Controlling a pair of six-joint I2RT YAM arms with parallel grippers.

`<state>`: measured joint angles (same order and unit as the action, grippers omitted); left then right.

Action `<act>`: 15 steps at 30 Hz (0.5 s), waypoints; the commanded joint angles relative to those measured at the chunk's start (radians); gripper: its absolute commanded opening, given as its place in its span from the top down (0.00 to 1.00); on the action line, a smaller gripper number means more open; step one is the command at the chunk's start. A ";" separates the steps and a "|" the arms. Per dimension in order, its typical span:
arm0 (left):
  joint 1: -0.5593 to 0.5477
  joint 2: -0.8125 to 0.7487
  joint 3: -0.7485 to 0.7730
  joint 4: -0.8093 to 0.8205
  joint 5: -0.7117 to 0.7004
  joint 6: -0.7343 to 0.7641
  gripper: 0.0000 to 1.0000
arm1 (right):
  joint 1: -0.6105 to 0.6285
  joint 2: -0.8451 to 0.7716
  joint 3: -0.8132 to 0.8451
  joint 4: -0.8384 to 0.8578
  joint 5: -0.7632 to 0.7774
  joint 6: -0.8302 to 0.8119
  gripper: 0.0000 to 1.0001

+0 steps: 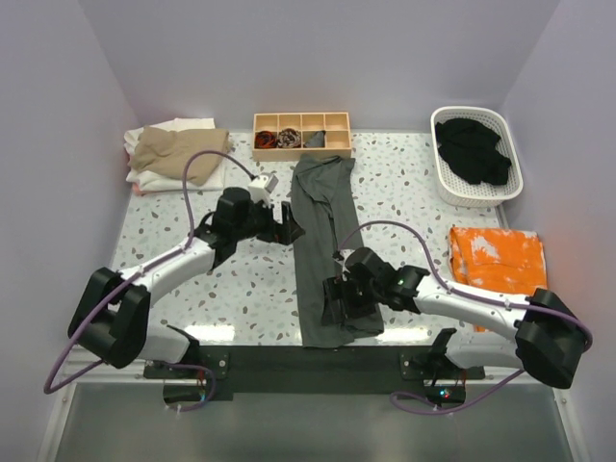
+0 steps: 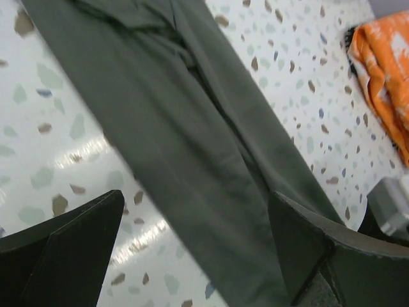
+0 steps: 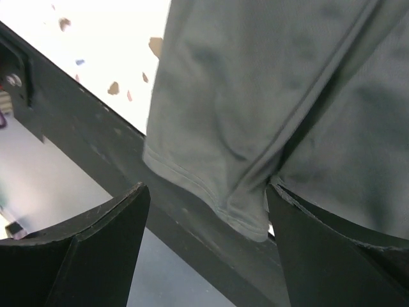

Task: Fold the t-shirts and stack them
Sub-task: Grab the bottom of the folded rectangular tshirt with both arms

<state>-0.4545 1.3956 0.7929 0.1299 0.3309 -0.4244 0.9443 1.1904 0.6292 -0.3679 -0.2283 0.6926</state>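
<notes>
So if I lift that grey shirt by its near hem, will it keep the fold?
Probably not: the grey shirt lies in soft creases, so it likely hangs limp and the lengthwise fold may open. Its thin hem suggests light cloth, easy for the open right gripper to pinch. Pushed, it would probably bunch rather than slide on the table.

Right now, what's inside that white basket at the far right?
A heap of black cloth lies in the white basket. Anything beneath it, and most of the basket's floor, is covered.

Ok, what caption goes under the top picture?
The left gripper and right gripper, both open, at a long dark grey cloth t-shirt on the speckled table.
</notes>
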 commanded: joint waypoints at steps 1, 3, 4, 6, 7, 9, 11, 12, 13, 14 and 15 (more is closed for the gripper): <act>-0.064 -0.095 -0.093 -0.022 -0.062 -0.039 0.00 | 0.008 0.005 -0.040 0.008 -0.039 0.008 0.24; -0.107 -0.110 -0.142 -0.030 -0.073 -0.065 0.00 | 0.010 -0.035 -0.031 -0.081 0.050 0.013 0.24; -0.119 -0.127 -0.158 -0.032 -0.085 -0.073 0.00 | 0.010 -0.066 -0.026 -0.107 0.128 0.015 0.24; -0.147 -0.145 -0.202 -0.041 -0.098 -0.105 0.00 | 0.010 -0.173 0.006 -0.210 0.245 0.041 0.21; -0.153 -0.165 -0.216 -0.055 -0.098 -0.117 0.00 | 0.010 -0.202 0.013 -0.279 0.359 0.053 0.20; -0.170 -0.193 -0.259 -0.068 -0.102 -0.152 0.00 | 0.008 -0.274 0.044 -0.362 0.479 0.097 0.16; -0.179 -0.245 -0.303 -0.093 -0.115 -0.184 0.00 | -0.002 -0.299 0.046 -0.422 0.557 0.116 0.13; -0.193 -0.262 -0.319 -0.101 -0.112 -0.197 0.00 | -0.022 -0.298 0.040 -0.434 0.555 0.123 0.13; -0.202 -0.297 -0.336 -0.107 -0.102 -0.207 0.00 | -0.030 -0.295 0.030 -0.431 0.543 0.131 0.13; -0.210 -0.316 -0.369 -0.108 -0.093 -0.233 0.00 | -0.035 -0.282 0.021 -0.431 0.517 0.142 0.13; -0.236 -0.331 -0.382 -0.116 -0.092 -0.246 0.00 | -0.038 -0.279 0.000 -0.434 0.509 0.156 0.13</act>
<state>-0.6415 1.1423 0.4732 0.0296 0.2413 -0.5800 0.9260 0.8845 0.6453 -0.6994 0.1951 0.7780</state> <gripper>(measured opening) 0.998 0.870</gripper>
